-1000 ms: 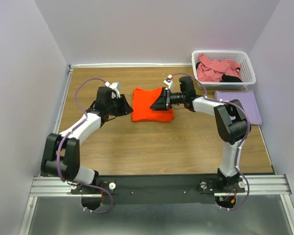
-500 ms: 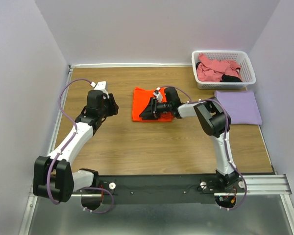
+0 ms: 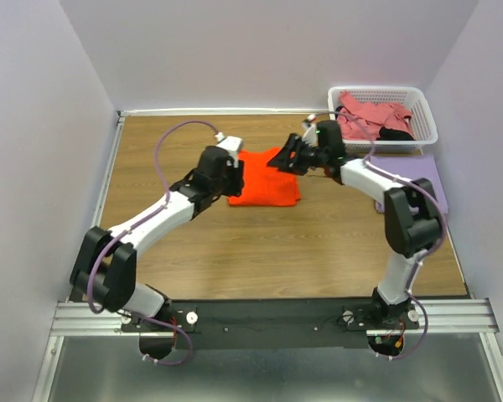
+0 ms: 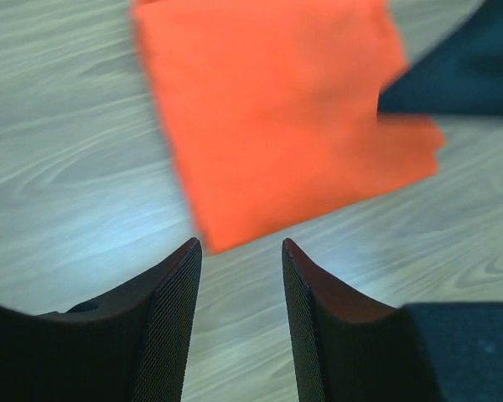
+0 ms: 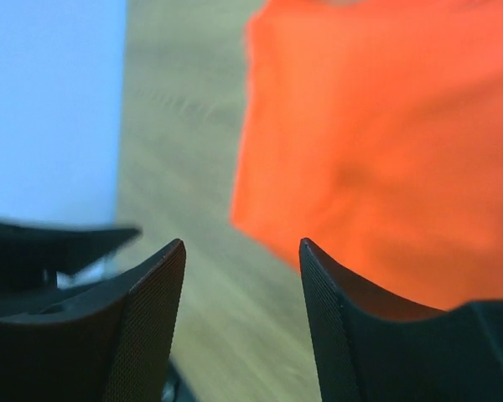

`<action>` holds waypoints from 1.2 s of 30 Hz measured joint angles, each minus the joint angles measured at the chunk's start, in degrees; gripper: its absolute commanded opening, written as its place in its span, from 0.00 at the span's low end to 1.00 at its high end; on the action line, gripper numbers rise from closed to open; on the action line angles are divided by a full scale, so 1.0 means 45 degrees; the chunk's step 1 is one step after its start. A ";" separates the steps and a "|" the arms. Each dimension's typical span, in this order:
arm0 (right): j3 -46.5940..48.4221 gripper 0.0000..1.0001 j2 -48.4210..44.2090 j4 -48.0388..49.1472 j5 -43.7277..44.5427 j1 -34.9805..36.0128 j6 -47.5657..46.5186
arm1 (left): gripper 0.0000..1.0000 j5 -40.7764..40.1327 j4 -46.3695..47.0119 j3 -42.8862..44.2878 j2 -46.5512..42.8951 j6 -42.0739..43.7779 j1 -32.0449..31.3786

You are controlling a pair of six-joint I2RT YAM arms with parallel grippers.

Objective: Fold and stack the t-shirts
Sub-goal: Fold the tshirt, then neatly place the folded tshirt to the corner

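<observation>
The folded bright orange t-shirt (image 3: 266,180) lies flat on the wooden table at its middle back; it also shows in the left wrist view (image 4: 277,109) and the right wrist view (image 5: 386,134). My left gripper (image 3: 234,172) is open and empty at the shirt's left edge (image 4: 241,243). My right gripper (image 3: 283,159) is open and empty over the shirt's far right corner (image 5: 243,243). The pale lavender t-shirt (image 3: 419,180) lies folded at the right, partly behind the right arm. The dusty pink t-shirt (image 3: 370,117) and a bit of black cloth (image 3: 394,133) are in the basket.
The white lattice basket (image 3: 423,105) stands at the back right corner. Pale walls close the table on the left, back and right. The arms' base rail (image 3: 268,318) runs along the near edge.
The left arm has swung right from the table's left side to the orange shirt's left edge. The right gripper has drawn back from over the shirt's middle to its far right corner.
</observation>
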 measured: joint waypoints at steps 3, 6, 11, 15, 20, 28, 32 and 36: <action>-0.0112 0.73 -0.1418 -0.1379 0.1462 -0.1370 -0.1209 | 0.53 -0.0136 0.0087 0.1078 0.1326 0.0384 -0.1151; -0.0491 0.88 -0.2356 -0.2662 0.3356 -0.2555 -0.2142 | 0.54 -0.0296 0.0083 0.2045 0.2686 0.0826 -0.2113; -0.1676 0.96 -0.3303 -0.4532 0.6037 -0.3730 -0.3055 | 0.55 -0.0491 -0.0306 0.4211 0.5153 0.1545 -0.3541; -0.2293 0.97 -0.3555 -0.5328 0.6713 -0.4376 -0.3254 | 0.55 -0.0500 -0.0510 0.5430 0.6591 0.1948 -0.4138; -0.2569 0.96 -0.3623 -0.5756 0.6713 -0.4673 -0.3308 | 0.54 -0.0631 -0.0981 0.6465 0.7951 0.2336 -0.4532; -0.2608 0.95 -0.3648 -0.5795 0.6052 -0.4639 -0.3317 | 0.49 -0.1350 -0.1384 0.7111 0.9117 0.2744 -0.4677; -0.2647 0.94 -0.3643 -0.5809 0.5561 -0.4639 -0.3308 | 0.42 -0.1734 -0.1462 0.7295 0.9340 0.2846 -0.4745; -0.2662 0.93 -0.3643 -0.5780 0.5066 -0.4639 -0.3288 | 0.28 -0.1943 -0.1418 0.7368 0.9466 0.2900 -0.4804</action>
